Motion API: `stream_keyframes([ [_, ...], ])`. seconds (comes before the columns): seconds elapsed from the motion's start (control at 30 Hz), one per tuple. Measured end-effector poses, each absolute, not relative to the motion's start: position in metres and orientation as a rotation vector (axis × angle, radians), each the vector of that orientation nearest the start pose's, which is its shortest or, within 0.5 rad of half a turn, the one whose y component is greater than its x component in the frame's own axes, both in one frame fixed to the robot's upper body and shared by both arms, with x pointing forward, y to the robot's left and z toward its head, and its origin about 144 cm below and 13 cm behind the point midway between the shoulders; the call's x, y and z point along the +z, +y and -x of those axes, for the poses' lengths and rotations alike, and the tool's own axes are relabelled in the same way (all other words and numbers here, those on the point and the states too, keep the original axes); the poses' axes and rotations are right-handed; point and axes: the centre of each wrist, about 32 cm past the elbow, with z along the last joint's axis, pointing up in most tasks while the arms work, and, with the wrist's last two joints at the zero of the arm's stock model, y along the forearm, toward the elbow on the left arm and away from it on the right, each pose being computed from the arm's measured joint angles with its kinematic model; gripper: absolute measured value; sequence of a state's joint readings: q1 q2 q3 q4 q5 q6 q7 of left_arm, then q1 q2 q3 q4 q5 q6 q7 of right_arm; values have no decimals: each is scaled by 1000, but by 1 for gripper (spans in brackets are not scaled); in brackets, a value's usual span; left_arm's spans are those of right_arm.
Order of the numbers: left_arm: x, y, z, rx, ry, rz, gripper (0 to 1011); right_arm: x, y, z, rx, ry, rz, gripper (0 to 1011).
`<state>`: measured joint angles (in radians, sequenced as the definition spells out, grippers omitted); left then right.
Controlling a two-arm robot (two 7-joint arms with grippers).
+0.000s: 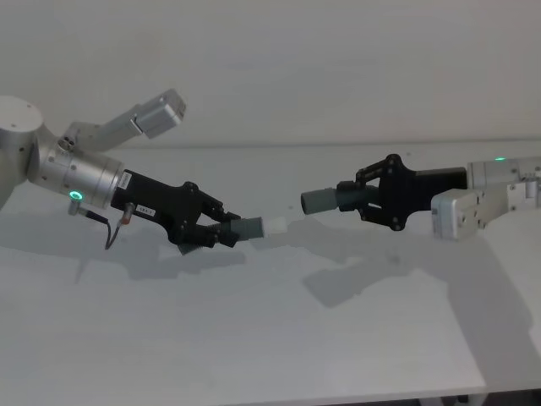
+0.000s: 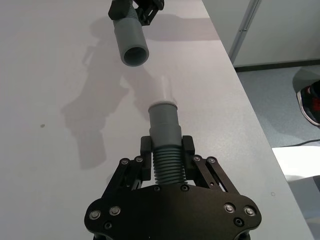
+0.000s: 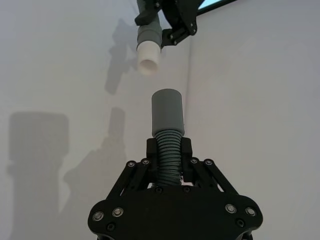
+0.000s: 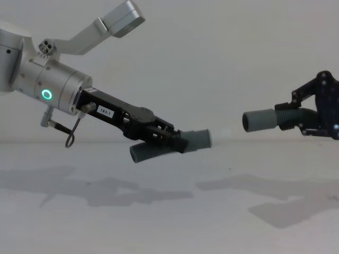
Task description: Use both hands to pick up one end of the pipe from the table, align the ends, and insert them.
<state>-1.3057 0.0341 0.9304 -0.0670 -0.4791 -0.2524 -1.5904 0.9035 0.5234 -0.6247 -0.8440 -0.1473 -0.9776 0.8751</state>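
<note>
Both pieces off the desk, ends apart. At 9 o'clock, left hand clamped on the whitish-tipped piece; at 3 o'clock, right hand clamped on the cuffed piece. Likely trouble: tip lower, tilted, jamming on cuff rim.

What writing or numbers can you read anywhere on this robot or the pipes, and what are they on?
"183-1": white sticker on the black body of the left gripper, chest view; the digits are small, so the reading is not certain.
The same sticker shows in the head view, too blurred to read.
No readable text on either pipe piece, the right gripper or the table.
</note>
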Motion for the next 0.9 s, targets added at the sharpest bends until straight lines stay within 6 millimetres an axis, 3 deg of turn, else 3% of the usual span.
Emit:
stream_keyframes([
  [0.9, 1297, 230, -722, -145, -27, -435, 323, 1294, -340, -654, -47, -1140, 508, 235],
])
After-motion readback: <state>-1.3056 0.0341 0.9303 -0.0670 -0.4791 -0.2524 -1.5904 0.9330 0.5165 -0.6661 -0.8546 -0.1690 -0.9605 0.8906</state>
